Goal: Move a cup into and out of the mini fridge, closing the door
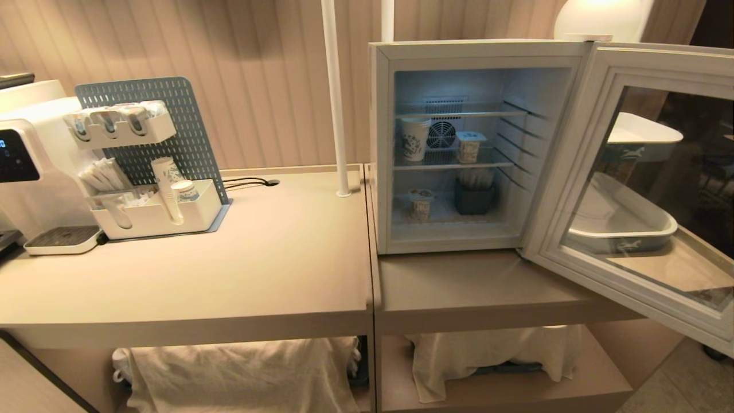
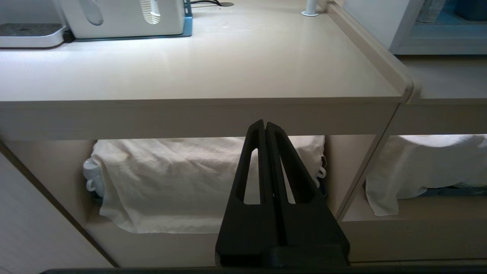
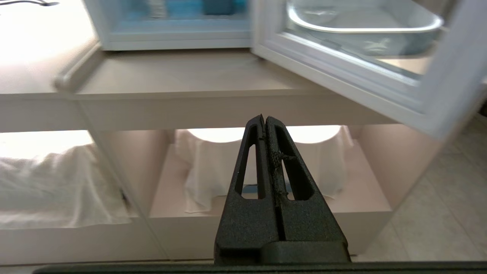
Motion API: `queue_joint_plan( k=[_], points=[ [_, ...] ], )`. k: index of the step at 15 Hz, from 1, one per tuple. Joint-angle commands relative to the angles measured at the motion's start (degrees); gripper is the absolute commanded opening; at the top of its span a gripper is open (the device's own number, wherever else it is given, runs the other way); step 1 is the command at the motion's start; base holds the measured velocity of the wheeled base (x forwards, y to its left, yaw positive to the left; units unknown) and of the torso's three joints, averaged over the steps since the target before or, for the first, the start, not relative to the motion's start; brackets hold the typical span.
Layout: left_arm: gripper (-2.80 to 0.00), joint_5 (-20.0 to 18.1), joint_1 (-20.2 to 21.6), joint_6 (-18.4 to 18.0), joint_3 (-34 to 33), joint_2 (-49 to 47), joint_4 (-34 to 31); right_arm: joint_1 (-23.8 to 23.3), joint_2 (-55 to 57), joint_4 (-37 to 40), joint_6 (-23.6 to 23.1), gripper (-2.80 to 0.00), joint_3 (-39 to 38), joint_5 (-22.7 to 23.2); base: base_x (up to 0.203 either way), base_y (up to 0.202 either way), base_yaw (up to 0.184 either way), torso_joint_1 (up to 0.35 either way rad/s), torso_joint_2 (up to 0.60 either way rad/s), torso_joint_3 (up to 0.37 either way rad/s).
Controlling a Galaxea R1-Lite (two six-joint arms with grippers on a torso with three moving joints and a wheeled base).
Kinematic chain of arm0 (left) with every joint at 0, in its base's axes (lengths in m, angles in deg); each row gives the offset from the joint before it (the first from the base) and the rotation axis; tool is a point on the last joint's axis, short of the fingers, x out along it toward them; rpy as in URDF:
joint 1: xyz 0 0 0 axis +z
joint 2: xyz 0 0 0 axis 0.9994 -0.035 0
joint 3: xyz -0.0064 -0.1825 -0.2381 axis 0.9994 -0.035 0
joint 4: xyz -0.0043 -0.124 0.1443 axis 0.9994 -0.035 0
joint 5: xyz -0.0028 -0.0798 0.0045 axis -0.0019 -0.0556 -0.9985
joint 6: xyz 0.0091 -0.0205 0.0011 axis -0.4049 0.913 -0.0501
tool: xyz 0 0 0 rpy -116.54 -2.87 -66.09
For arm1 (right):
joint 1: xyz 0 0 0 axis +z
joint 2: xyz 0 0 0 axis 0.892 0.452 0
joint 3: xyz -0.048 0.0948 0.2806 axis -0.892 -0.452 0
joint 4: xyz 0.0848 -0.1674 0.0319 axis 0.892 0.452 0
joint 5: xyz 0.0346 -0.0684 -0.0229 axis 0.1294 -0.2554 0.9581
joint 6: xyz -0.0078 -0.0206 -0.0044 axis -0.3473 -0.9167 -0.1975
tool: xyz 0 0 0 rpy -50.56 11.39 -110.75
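I see a white mini fridge (image 1: pixel 381 143), a white cup (image 1: pixel 469 147) inside, a blue pegboard (image 1: pixel 189 123), beige counters (image 1: pixel 229 269), black grippers

A blue pegboard (image 1: pixel 172 109) with a white organiser tray (image 1: pixel 157 215) of sachets and stacked paper cups (image 1: pixel 166 186) is seen on the beige counter (image 1: pixel 229 269), beside a white drinks machine (image 1: pixel 28 166). White cloths (image 1: pixel 241 373) are draped over the lower shelves.

We find the left gripper (image 2: pixel 265 125) closed and empty before the counter (image 2: pixel 198 72); a white cloth (image 2: pixel 167 182) drapes the shelf beneath
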State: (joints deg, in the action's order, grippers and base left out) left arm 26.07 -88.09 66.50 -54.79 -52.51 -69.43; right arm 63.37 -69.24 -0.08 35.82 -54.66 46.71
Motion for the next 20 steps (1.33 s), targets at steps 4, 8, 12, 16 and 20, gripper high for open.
queue_joint_plan(
  k=[4,8,12,16,20],
  points=[
    [-2.8,-0.01,0.01,0.02,-0.09,-0.09,0.01,0.02,0.24,0.42,-0.03,-2.8,0.09,0.05,0.0,-0.193,-0.001,0.002,0.0,0.0],
    [-2.8,0.0,0.01,0.02,-0.09,-0.09,0.01,0.02,0.24,0.78,-0.03,-2.8,0.18,0.05,0.0,-0.191,-0.003,-0.001,0.0,0.002],
    [-2.8,0.02,0.01,0.02,-0.09,-0.09,0.01,0.02,0.15,0.78,-0.03,-2.8,0.18,0.05,0.0,-0.191,-0.002,0.002,0.0,-0.001],
    [-2.8,-0.01,0.01,0.02,-0.09,-0.09,0.01,0.02,0.15,0.78,-0.03,-2.8,0.18,0.05,0.0,-0.191,0.0,0.003,0.0,-0.001],
    [-2.8,0.08,0.01,0.02,-0.09,-0.09,0.01,0.02,0.15,0.62,0.32,-2.8,0.15,-0.04,0.0,-0.193,-0.001,0.004,0.0,0.003]
  ],
)
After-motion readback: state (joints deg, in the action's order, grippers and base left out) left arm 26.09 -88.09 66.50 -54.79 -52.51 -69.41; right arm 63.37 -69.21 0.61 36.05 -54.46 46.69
